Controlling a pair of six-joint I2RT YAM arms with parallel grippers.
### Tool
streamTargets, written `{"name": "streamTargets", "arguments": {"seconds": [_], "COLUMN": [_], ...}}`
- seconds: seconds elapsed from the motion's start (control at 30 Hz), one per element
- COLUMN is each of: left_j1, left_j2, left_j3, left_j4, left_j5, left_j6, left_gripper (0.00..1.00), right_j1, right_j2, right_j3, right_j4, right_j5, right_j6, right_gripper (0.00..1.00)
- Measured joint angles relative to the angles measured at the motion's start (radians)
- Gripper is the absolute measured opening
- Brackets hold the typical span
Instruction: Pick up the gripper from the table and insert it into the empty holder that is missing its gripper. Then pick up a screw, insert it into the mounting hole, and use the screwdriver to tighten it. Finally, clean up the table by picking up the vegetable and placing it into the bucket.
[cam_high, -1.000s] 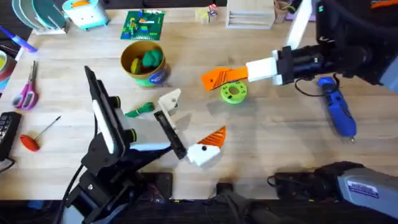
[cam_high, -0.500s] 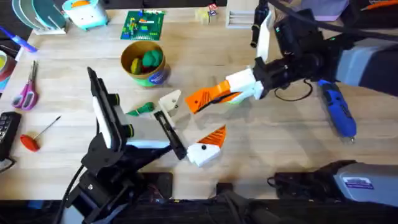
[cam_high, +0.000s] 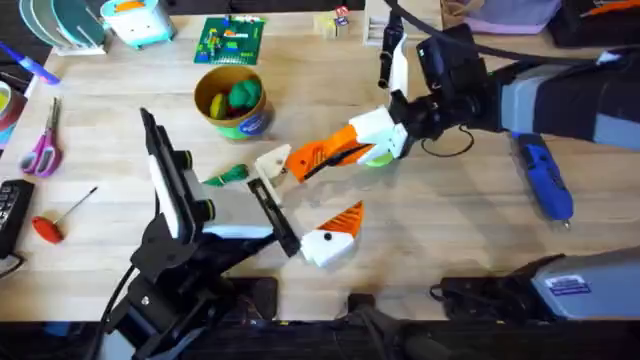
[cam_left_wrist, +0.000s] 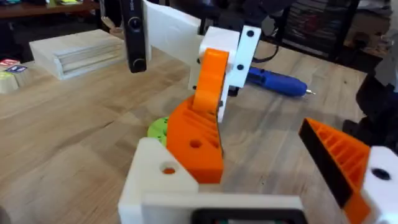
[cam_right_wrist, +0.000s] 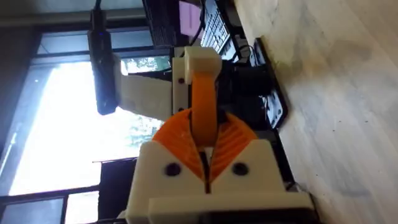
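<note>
From overhead I get even, bright light on the table (cam_high: 450, 240), with only soft, short shadows under things, and the right arm (cam_high: 560, 95) close under the camera looks large and smeared. My left wrist view is evenly lit and fairly sharp up close, while the room behind goes dim and soft. In my right wrist view a window (cam_right_wrist: 56, 118) blows out to white glare, and the white block (cam_right_wrist: 211, 177) nearest the lens is blurred.

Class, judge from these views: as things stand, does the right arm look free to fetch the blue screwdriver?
Probably not yet. The right gripper is shut on the orange gripper, carried to the holder. The screwdriver lies uncovered on the table.
</note>
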Motion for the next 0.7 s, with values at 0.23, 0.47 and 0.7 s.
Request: {"name": "streamTargets", "arguments": {"seconds": [0.23,0.47,0.7], "left_j1": [0.0,0.005,0.008], "left_j2": [0.0,0.0,0.0], "left_j3": [0.0,0.0,0.0], "left_j4": [0.0,-0.003,-0.004], "left_j5": [-0.015,-0.05,-0.072], "left_j6": [-0.001,-0.003,-0.016], "left_gripper": [0.993,0.993,0.994], "right_j1": [0.02,0.046,0.086], "right_j2": [0.001,0.001,0.001], "right_j3": [0.0,0.0,0.0], "right_j4": [0.068,0.153,0.234], "right_j5": [0.028,0.072,0.134], "right_j6": [0.094,0.181,0.278], "right_gripper": [0.012,0.012,0.01]}}
